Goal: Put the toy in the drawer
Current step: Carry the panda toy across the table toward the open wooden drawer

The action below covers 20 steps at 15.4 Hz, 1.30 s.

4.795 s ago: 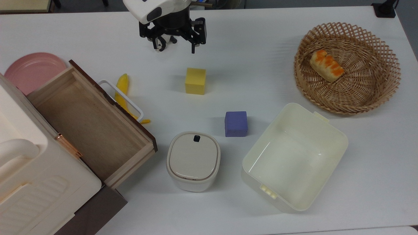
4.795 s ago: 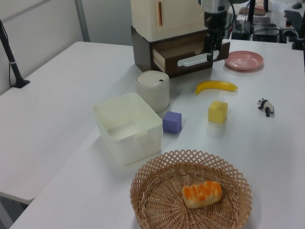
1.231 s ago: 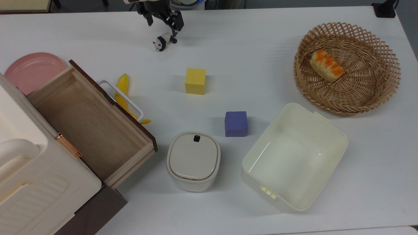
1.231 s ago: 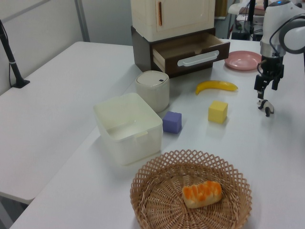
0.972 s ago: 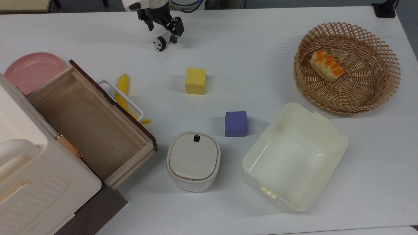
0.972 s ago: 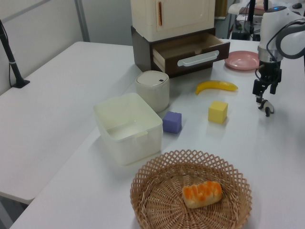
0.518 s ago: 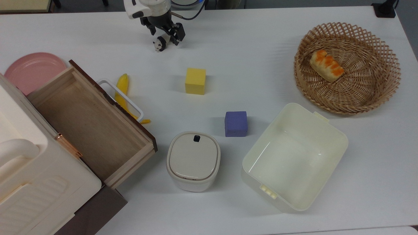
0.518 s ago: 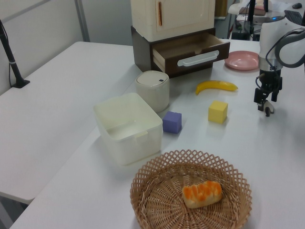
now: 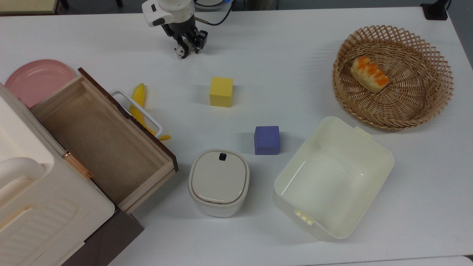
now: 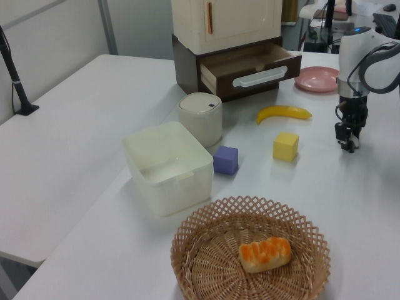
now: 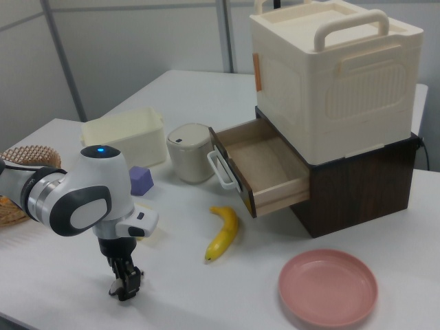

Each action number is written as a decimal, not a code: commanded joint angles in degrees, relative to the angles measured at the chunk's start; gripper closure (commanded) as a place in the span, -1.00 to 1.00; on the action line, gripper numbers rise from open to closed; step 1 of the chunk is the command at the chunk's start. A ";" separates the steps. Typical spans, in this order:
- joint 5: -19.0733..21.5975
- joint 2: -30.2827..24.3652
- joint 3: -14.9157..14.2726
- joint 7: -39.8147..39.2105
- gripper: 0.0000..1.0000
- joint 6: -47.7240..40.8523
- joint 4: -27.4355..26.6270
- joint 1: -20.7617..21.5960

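The arm points straight down, gripper [image 9: 186, 47] low, jaws about half open.

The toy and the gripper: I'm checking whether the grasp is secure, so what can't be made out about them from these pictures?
- The toy: in the top view the gripper covers most of its body.
- Toy in the right view: too small to tell the fingers' contact with it.
- Left view: gripper hides the toy, so lift off the table is unclear.
- The drawer: its rear sits under the cream cabinet.
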 commanded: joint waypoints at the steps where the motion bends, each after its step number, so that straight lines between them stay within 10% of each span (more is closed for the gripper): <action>1: 0.63 -0.21 0.36 -1.42 0.18 1.49 -0.62 -0.21; 12: 0.63 -8.47 0.27 -3.09 0.24 -5.89 2.37 0.40; 20: -3.50 -11.38 0.18 -3.09 0.24 -23.02 17.39 4.80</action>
